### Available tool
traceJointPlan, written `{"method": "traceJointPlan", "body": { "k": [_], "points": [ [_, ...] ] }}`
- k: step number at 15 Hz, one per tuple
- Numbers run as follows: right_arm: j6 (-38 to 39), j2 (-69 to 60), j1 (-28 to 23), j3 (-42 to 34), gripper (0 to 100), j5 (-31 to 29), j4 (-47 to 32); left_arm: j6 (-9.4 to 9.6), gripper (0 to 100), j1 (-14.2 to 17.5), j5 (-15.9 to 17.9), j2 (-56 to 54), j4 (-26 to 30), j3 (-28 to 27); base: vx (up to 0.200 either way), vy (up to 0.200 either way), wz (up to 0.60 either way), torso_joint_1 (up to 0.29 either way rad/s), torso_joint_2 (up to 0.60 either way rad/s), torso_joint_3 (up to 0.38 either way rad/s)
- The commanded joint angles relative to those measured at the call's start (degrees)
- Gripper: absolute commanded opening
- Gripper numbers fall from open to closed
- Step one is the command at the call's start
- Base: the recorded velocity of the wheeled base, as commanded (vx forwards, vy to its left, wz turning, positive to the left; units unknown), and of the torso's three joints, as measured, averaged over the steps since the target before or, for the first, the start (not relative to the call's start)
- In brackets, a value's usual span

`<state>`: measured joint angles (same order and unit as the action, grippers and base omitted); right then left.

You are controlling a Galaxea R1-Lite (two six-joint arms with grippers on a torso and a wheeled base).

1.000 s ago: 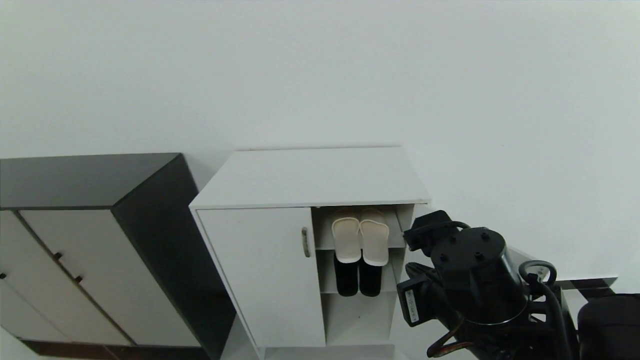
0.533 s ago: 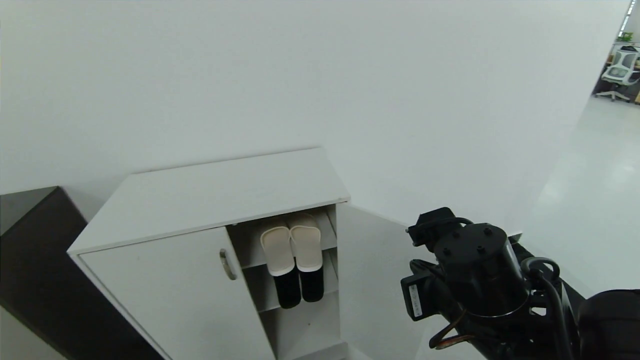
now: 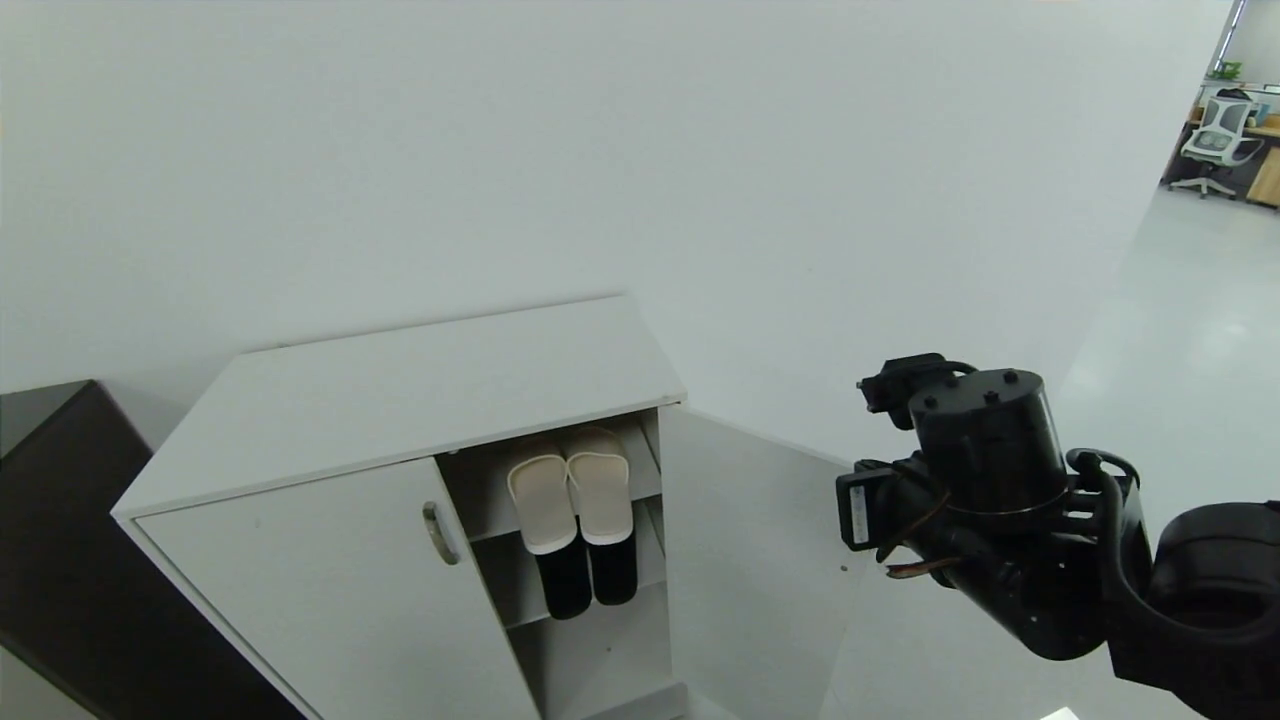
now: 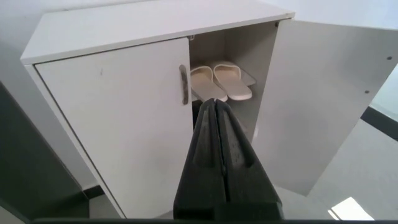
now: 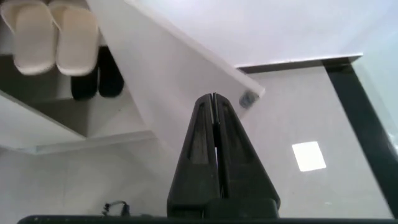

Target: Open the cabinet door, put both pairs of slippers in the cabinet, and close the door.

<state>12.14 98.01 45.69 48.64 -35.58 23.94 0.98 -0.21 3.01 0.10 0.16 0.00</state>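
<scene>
Two sets of jaws are pinched narrow, pad against pad, holding nothing. The left jaws point toward the cabinet's open half, and the right jaws point toward the open door's outer edge. In the head view, the black right arm (image 3: 990, 480) sits at 4 o'clock, apart from that door. At 7 o'clock is the white laminate cabinet (image 3: 400, 390). Its left door (image 3: 330, 600) is shut and carries a small curved metal handle (image 3: 437, 533). Its right door (image 3: 750, 560) stands wide open toward 3 o'clock. Inside, the cream pair of slippers (image 3: 570, 490) lies on the upper shelf. The black pair of slippers (image 3: 588, 585) is on the shelf below, at 6 o'clock of the cream pair. A dark cabinet (image 3: 60, 560) stands at the white one's 9 o'clock. Far off at 2 o'clock is a white office chair (image 3: 1215, 140).
</scene>
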Motion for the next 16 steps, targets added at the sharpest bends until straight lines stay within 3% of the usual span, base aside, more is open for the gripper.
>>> {"method": "traceJointPlan", "body": {
  "k": [1,4,9,16],
  "points": [
    [0.1,0.4,-1.4,1.5,0,0.3,0.1,-0.01,0,0.0,0.1,0.0,0.0,0.0,-0.200,0.000,0.00,0.012,0.00,-0.002],
    [1.0,2.1,-4.7,3.8,0,3.2,0.1,-0.01,0,0.0,0.0,0.0,0.0,0.0,-0.200,0.000,0.00,-0.001,0.01,0.004],
    [1.7,9.0,-12.6,12.3,0,9.9,0.1,-0.01,0,0.0,0.0,0.0,0.0,0.0,0.000,0.000,0.00,0.000,0.00,0.000],
    [4.1,15.9,-17.2,15.7,0,13.5,4.2,-0.10,0,0.0,0.0,0.0,0.0,0.0,0.000,0.000,0.00,0.000,0.00,0.000]
  ]
}}
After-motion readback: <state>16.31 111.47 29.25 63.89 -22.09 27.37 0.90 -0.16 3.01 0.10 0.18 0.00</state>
